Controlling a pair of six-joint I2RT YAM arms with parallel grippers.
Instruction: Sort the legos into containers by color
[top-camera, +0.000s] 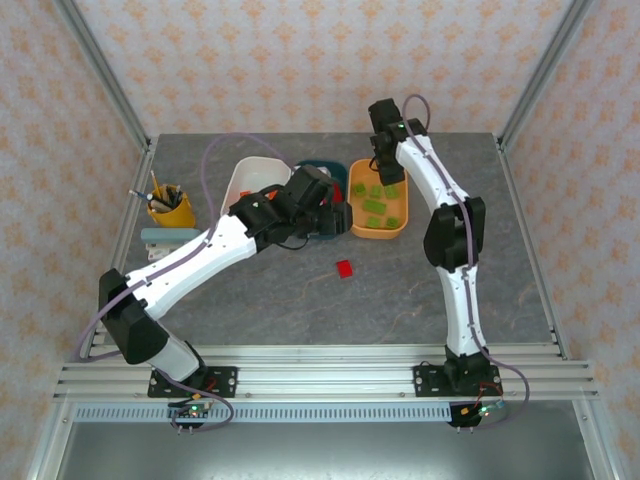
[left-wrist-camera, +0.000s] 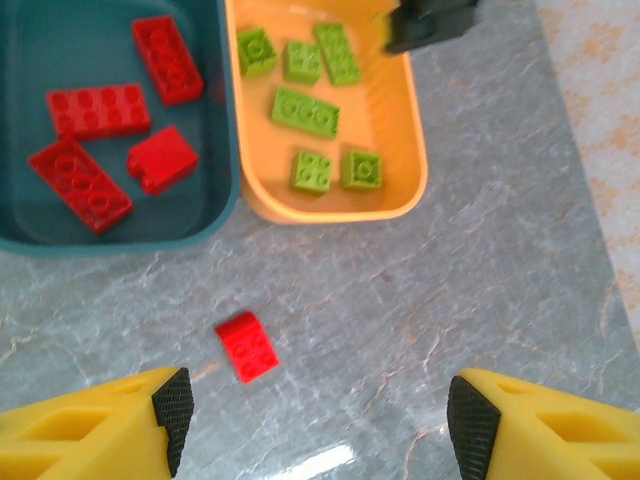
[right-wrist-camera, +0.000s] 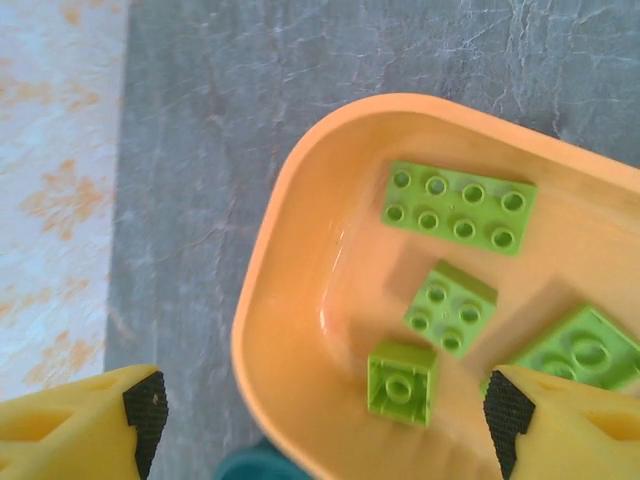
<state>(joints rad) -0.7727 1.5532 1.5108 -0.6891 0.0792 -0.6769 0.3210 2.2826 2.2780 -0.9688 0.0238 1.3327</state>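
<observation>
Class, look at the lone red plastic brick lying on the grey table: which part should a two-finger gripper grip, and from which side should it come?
Grip the small red plastic brick across two opposite flat side walls, coming straight down from above. It lies studs-up on the grey table, nothing touching it, turned askew, so the jaws probably need rotating to match.

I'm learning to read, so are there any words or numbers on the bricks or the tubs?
No text can be read anywhere.
The lime green bricks and red bricks: stud marks too blurred to read.
The orange tub and dark teal tub: no label seen.
The pen cup: too small to tell.
</observation>
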